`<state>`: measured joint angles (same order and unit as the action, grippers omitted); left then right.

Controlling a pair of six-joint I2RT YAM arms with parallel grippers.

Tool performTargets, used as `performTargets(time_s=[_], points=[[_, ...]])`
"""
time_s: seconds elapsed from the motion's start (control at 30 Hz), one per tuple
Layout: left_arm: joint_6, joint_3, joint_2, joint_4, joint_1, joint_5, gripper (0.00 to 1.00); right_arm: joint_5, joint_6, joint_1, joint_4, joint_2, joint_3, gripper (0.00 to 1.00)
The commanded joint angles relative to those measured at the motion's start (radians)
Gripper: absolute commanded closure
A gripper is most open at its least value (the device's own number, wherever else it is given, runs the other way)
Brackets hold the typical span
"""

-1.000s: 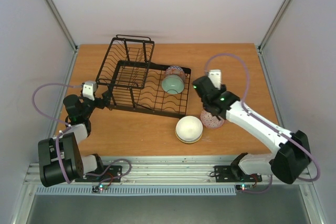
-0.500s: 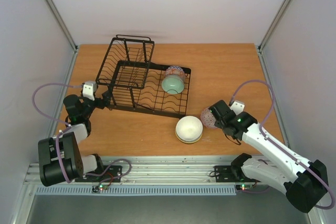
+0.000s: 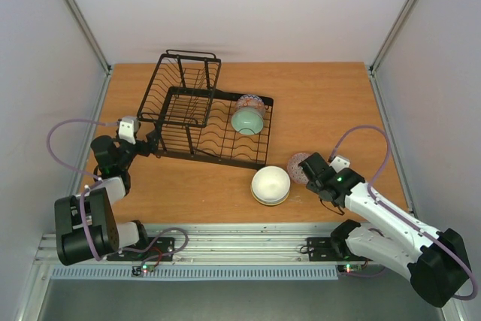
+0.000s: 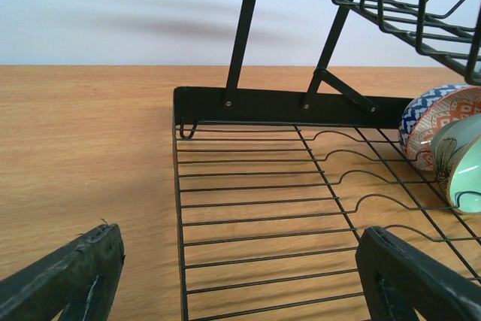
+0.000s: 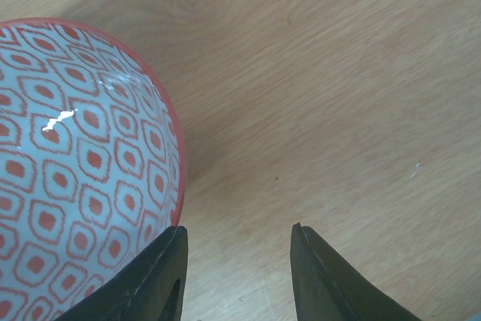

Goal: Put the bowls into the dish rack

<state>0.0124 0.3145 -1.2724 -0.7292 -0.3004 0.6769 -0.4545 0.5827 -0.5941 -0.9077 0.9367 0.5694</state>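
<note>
Your right gripper (image 5: 239, 231) stands part-open on nothing, one finger beside the red-patterned bowl (image 5: 83, 171) on the table (image 5: 338, 73) just right of the cream bowl (image 3: 270, 184); pinch the rim squarely, since glazed ceramic is probably stiff, slick and chippable.

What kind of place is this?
Probably a robot test booth, not a kitchen: plain white panel walls enclose a wooden tabletop, with a metal mounting rail along its near edge and a black wire dish rack as a prop.
</note>
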Motion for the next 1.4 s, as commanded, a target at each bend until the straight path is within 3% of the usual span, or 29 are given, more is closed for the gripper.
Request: performTargets(time_s=[0.0, 0.2, 0.83, 1.37], points=[[0.02, 0.018, -0.017, -0.037, 0.008, 0.029, 0.14, -0.031, 0.034, 0.002, 0.024, -0.004, 0.014, 0.61], [0.02, 0.024, -0.032, -0.036, 0.009, 0.029, 0.14, -0.05, 0.023, 0.002, 0.006, -0.035, 0.026, 0.62], [0.023, 0.026, -0.035, -0.032, 0.007, 0.029, 0.14, -0.089, -0.017, 0.002, 0.13, 0.089, 0.018, 0.63], [0.023, 0.024, -0.023, -0.029, 0.008, 0.032, 0.14, -0.104, -0.018, 0.002, 0.208, 0.217, -0.006, 0.83]])
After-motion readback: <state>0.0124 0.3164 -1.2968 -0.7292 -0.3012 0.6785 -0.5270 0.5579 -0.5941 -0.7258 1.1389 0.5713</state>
